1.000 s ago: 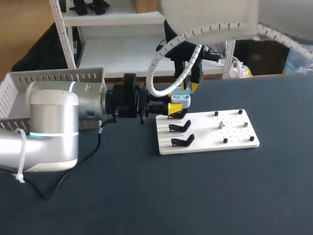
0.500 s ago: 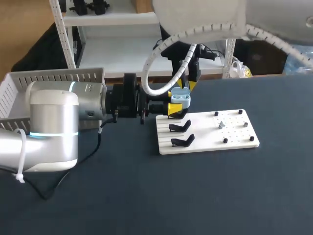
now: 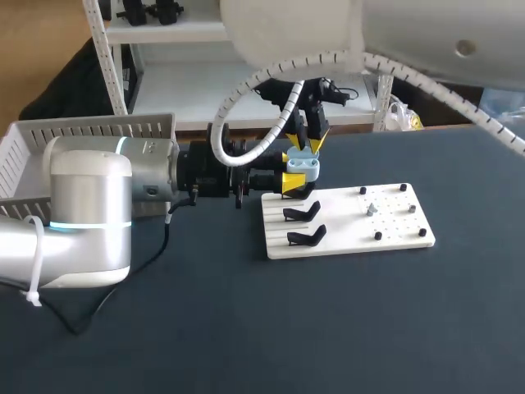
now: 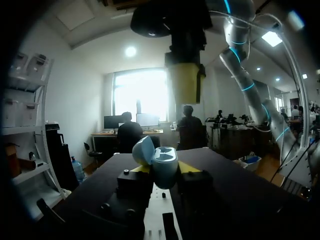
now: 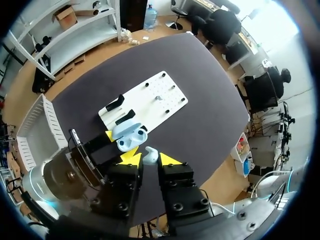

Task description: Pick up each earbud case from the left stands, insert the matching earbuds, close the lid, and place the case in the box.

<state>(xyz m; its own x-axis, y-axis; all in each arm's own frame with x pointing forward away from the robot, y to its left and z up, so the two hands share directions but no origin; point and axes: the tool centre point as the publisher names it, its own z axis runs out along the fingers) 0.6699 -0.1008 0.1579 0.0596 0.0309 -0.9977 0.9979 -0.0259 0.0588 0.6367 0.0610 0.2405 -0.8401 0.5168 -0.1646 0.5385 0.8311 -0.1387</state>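
Earbud insertion is the step in hand: the left tool (image 4: 165, 170) clamps the open pale blue earbud case (image 3: 303, 167) near the far left corner of the white stand board (image 3: 394, 234), and the right tool (image 5: 149, 158), just above it, pinches an earbud (image 5: 150, 153), which next needs lowering squarely into its socket.

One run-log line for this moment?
left gripper: holds open light-blue plastic earbud case | right gripper: holds white earbud above case | earbud: not yet inserted
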